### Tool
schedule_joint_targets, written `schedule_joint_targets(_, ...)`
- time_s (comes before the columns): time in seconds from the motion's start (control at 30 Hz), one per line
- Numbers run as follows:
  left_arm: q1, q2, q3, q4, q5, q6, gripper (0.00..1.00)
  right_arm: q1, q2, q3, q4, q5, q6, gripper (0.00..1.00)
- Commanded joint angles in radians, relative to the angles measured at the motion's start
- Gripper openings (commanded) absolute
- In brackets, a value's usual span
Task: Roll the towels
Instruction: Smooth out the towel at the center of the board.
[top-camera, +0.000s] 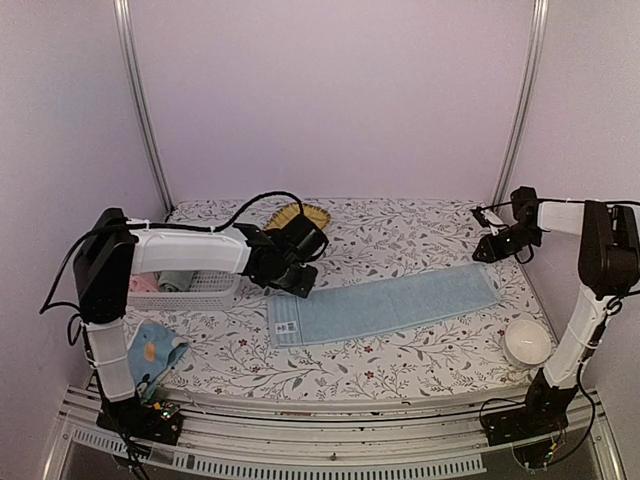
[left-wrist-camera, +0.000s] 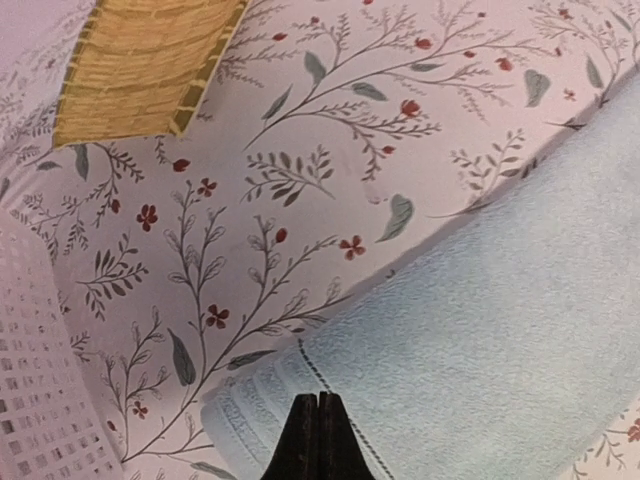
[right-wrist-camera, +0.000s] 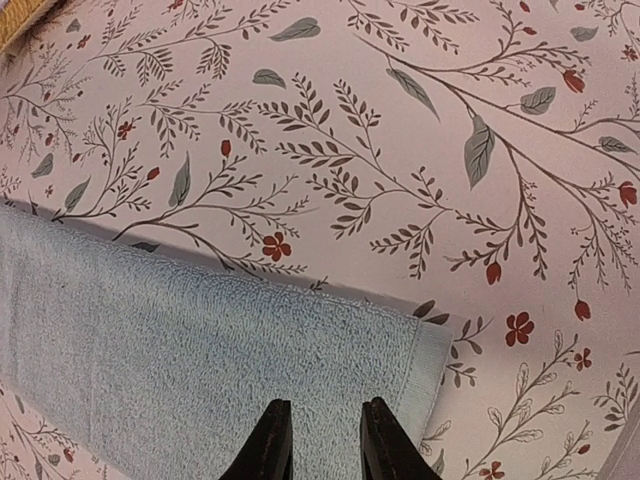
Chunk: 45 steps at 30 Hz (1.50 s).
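Note:
The large plain light-blue towel (top-camera: 385, 305) lies flat as a long folded strip across the middle of the table. My left gripper (top-camera: 300, 283) hovers over the towel's left end; in the left wrist view its tips (left-wrist-camera: 318, 402) are shut with nothing between them, just above the stitched hem of the towel (left-wrist-camera: 480, 330). Over the right end is my right gripper (top-camera: 492, 251). The right wrist view shows it (right-wrist-camera: 325, 412) open a little above the towel (right-wrist-camera: 200, 360), near its hemmed edge. The small printed towel (top-camera: 157, 350) lies crumpled at the front left.
A yellow ribbed tray (top-camera: 300, 214) (left-wrist-camera: 140, 70) sits at the back behind the left arm. A white mesh basket (top-camera: 195, 288) (left-wrist-camera: 35, 400) with cloths stands at the left. A white bowl (top-camera: 526, 342) is at the front right, near the right arm's base.

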Motion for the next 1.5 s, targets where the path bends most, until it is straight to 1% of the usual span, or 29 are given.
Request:
schedule_joint_targets(0.0, -0.057, -0.011, -0.002, 0.079, 0.076, 0.024, 0.00, 0.003, -0.053, -0.011, -0.084, 0.043, -0.033, 0.27)
schedule_joint_targets(0.17, -0.106, 0.003, -0.051, 0.125, 0.142, 0.028, 0.00, 0.003, -0.020, -0.034, -0.097, 0.074, -0.031, 0.25)
schedule_joint_targets(0.3, -0.114, -0.007, -0.144, 0.195, 0.205, 0.016, 0.00, 0.004, 0.020, -0.029, -0.080, 0.052, -0.006, 0.24)
schedule_joint_targets(0.43, -0.111, -0.008, -0.212, 0.250, 0.205, 0.015, 0.00, 0.003, 0.069, 0.006, -0.063, 0.070, 0.006, 0.23)
schedule_joint_targets(0.53, -0.110, 0.006, -0.219, 0.255, 0.201, 0.006, 0.00, 0.003, 0.133, 0.045, -0.056, 0.148, 0.023, 0.23)
schedule_joint_targets(0.7, -0.111, 0.005, -0.225, 0.288, 0.208, 0.005, 0.00, -0.010, 0.209, 0.124, -0.049, 0.220, 0.043, 0.22)
schedule_joint_targets(0.87, -0.112, 0.005, -0.212, 0.313, 0.226, 0.023, 0.00, -0.032, 0.221, 0.164, -0.056, 0.206, 0.044, 0.22)
schedule_joint_targets(0.97, -0.112, -0.004, -0.203, 0.320, 0.226, 0.028, 0.00, -0.034, 0.162, 0.151, -0.067, 0.147, 0.030, 0.23)
schedule_joint_targets(1.07, -0.111, -0.008, -0.205, 0.332, 0.230, 0.032, 0.00, -0.035, 0.098, 0.144, -0.087, 0.133, 0.029, 0.26)
schedule_joint_targets(1.2, -0.113, -0.002, -0.216, 0.356, 0.243, 0.026, 0.00, -0.042, 0.066, 0.142, -0.113, 0.159, 0.025, 0.31)
schedule_joint_targets(1.3, -0.113, -0.001, -0.222, 0.369, 0.254, 0.021, 0.00, -0.068, 0.077, 0.148, -0.135, 0.146, 0.033, 0.36)
schedule_joint_targets(1.47, -0.113, -0.010, -0.237, 0.384, 0.258, 0.025, 0.00, -0.094, 0.125, 0.164, -0.174, 0.142, 0.036, 0.40)
